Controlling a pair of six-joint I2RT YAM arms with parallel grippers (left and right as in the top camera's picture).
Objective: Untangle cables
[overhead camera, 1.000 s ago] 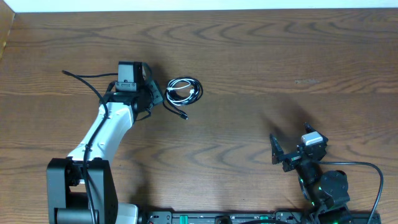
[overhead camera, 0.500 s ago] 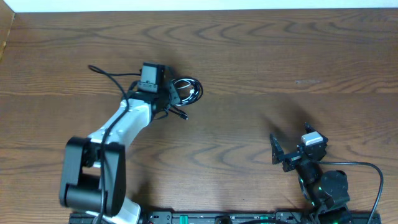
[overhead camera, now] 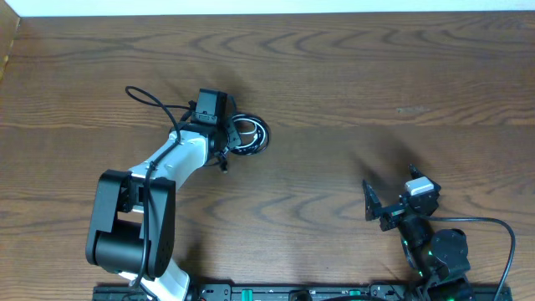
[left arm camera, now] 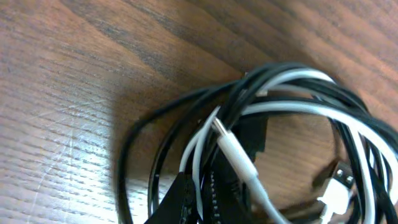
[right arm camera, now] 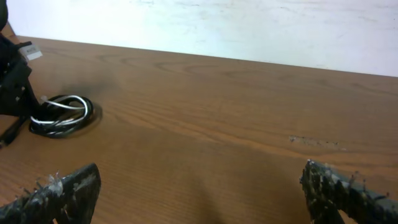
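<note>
Lying coiled together as one tight bundle on the brown wood-grain table (overhead camera: 376,84), upper-middle & left of centre, the long thin black cord (left arm camera: 231,102) and the shorter thin white cord (left arm camera: 239,158) are met at the bundle's left edge by the left gripper (overhead camera: 226,142), whose fingers are pressed together; whether a strand is pinched btwn them can't be told. The right gripper (right arm camera: 200,174) is held spread wide, well apart near the front-right edge. Risk, as judged: w/ nothing pinning the far side, the whole coil could be dragged along instead of loosened, or both cords caught at once & the tangle tightened.
</note>
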